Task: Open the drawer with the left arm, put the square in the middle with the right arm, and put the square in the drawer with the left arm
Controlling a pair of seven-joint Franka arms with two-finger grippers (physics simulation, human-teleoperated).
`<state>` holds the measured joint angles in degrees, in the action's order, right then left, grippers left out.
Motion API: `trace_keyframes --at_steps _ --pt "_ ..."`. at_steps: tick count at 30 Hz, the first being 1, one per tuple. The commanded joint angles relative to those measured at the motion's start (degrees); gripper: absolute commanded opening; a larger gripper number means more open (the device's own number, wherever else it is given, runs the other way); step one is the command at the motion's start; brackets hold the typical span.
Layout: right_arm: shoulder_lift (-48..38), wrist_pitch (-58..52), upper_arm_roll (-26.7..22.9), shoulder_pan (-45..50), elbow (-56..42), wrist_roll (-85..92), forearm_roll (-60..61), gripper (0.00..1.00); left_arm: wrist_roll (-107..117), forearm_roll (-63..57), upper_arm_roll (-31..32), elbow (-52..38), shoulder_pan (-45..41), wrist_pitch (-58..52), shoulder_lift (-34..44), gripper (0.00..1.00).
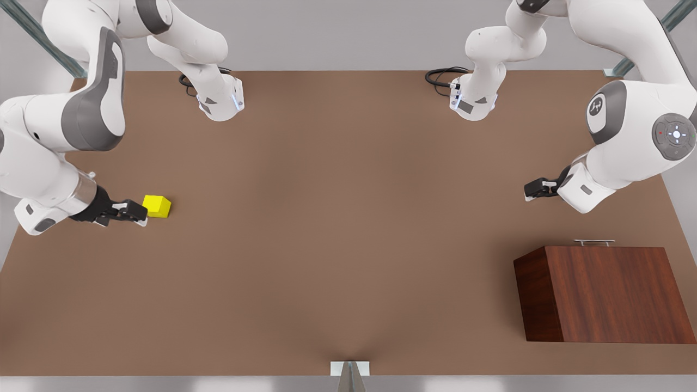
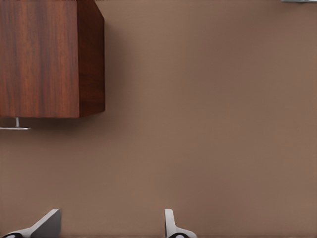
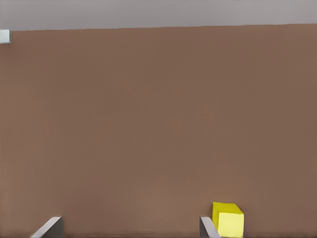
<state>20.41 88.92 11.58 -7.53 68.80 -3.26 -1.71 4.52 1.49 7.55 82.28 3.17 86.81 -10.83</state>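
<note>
The square (image 1: 157, 206) is a small yellow cube on the table at the front view's left. My right gripper (image 1: 136, 213) hovers just beside it, open. In the right wrist view the square (image 3: 229, 219) lies just outside one fingertip (image 3: 207, 227), not in the gap of the gripper (image 3: 130, 228). The wooden cabinet (image 1: 604, 294) stands at the front view's right, its drawer pushed in, with the silver handle (image 1: 594, 242) on the far side. My left gripper (image 1: 531, 189) hangs open behind the cabinet. The left wrist view has that gripper (image 2: 109, 225), the cabinet (image 2: 44, 59) and the handle (image 2: 12, 127).
Both arm bases (image 1: 220, 100) (image 1: 474, 100) stand at the table's far edge with black cable loops (image 1: 441, 76). A metal bracket (image 1: 349, 368) sits at the near edge. The brown tabletop (image 1: 337, 218) stretches bare between square and cabinet.
</note>
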Motion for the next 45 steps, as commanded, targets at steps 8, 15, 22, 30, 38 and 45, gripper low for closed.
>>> trace_keyframes --at_steps 8,15,22,30,38,45 --pt "0.07 0.9 -0.07 -0.38 2.74 1.07 0.04 1.0 47.85 -0.35 -16.78 36.89 -0.01 40.7 9.52 1.0" --pt "-2.47 4.41 -0.07 -0.47 11.78 1.07 -0.05 1.0 53.84 0.09 -19.16 47.01 0.08 62.86 8.73 1.0" --pt "-17.41 28.76 -0.5 -0.91 51.07 -5.61 -0.05 1.0 53.75 0.0 -19.16 46.48 0.43 67.7 4.42 1.0" --pt "-18.56 30.79 -0.68 -9.25 57.76 -7.38 -0.66 1.0 53.4 0.0 -19.16 45.78 3.59 67.88 3.1 1.0" --pt "-13.11 38.17 -0.68 -17.96 60.04 0.98 -0.84 1.0 52.87 -0.7 -19.16 41.47 9.31 67.79 -1.73 1.0" --pt "-7.4 41.6 -0.95 -20.24 59.52 1.24 -9.98 1.0 52.87 -0.53 -19.16 41.21 9.4 69.37 -3.14 1.0"
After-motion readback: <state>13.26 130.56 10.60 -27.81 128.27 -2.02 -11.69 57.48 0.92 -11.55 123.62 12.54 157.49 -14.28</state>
